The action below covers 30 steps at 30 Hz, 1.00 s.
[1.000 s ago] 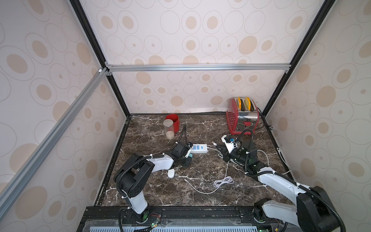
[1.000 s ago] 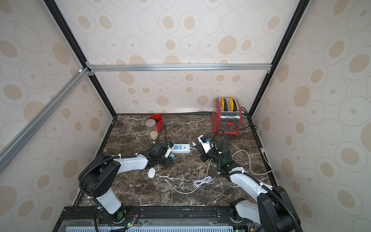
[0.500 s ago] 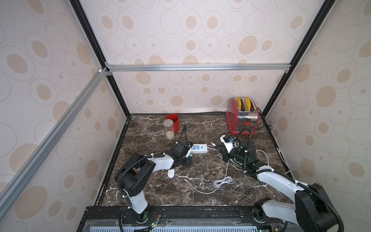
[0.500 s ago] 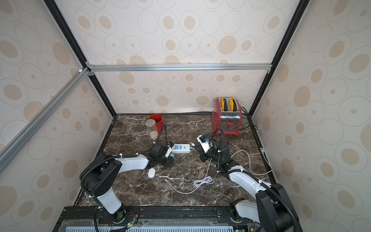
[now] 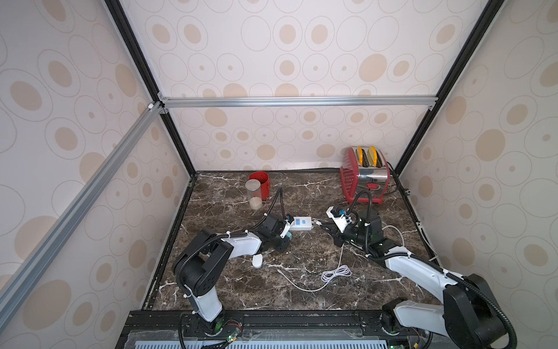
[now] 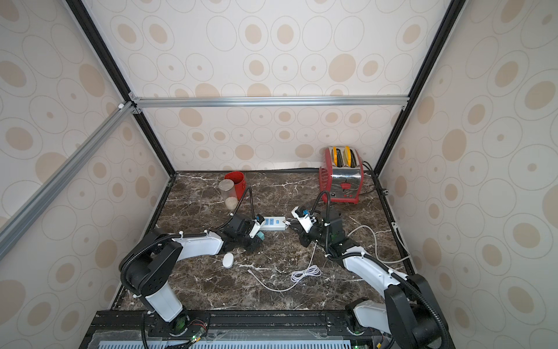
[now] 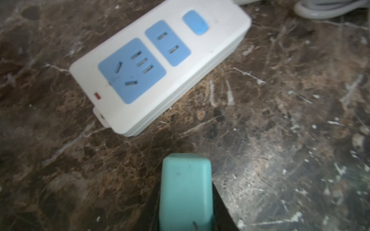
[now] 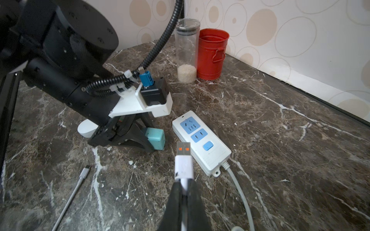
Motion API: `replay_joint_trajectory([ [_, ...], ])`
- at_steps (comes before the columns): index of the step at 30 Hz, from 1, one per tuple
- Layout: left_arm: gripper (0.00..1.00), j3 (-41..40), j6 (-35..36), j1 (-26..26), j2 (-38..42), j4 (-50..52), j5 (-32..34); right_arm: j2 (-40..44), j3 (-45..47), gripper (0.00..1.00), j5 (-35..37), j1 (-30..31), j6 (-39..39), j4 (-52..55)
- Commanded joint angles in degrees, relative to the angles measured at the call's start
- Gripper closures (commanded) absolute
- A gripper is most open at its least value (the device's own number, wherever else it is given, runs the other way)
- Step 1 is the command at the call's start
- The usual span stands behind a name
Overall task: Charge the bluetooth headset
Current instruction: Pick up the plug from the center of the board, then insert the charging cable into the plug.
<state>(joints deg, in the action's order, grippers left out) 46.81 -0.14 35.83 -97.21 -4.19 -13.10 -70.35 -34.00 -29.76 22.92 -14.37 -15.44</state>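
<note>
In both top views the headset case (image 5: 257,261) (image 6: 228,260) lies alone on the dark veined marble table (image 5: 241,290), just beside the left forearm. It is a small, smooth white oval, like a pebble. The right wrist view catches only a white sliver of it (image 8: 86,130) behind the left gripper (image 8: 154,141). That view is also clearer on the grips. The left gripper's black fingers are closed on either side of a teal cube charger plug (image 8: 155,138), down at the table. The right gripper (image 8: 185,187) pinches a white cable (image 8: 183,172) just behind its metal USB plug (image 8: 183,149), which sits near the power strip (image 8: 201,144). The left wrist view shows the glossy white strip's blue sockets, rounded blue button and small red light up close. Only from above do I see the cable's loose coil (image 5: 335,273) and the red-and-chrome toaster (image 5: 365,173) in the back corner. A clear jar (image 8: 187,50) with pale grains touches a red metal bucket (image 8: 212,54).
</note>
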Motion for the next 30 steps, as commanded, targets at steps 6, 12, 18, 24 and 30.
replay_joint_trajectory([
  [6,1.00,4.5,19.4,-5.7,11.9,9.0,-27.2,3.7,-5.3,1.00,2.5,3.3,-10.3,12.4],
  [12,1.00,15.9,34.2,-7.1,11.4,29.9,-36.4,7.3,-7.8,1.00,6.2,6.4,-19.6,19.3],
  [18,1.00,23.0,45.9,-6.9,9.4,43.6,-39.9,10.3,-7.8,1.00,7.9,10.7,-27.5,20.8],
  [24,1.00,21.6,46.0,-6.6,11.2,41.3,-41.4,12.5,-7.4,1.00,6.4,11.1,-28.7,20.9],
  [30,1.00,21.2,46.3,-6.6,11.5,41.0,-41.2,11.1,-8.5,1.00,4.6,11.4,-26.2,21.3],
])
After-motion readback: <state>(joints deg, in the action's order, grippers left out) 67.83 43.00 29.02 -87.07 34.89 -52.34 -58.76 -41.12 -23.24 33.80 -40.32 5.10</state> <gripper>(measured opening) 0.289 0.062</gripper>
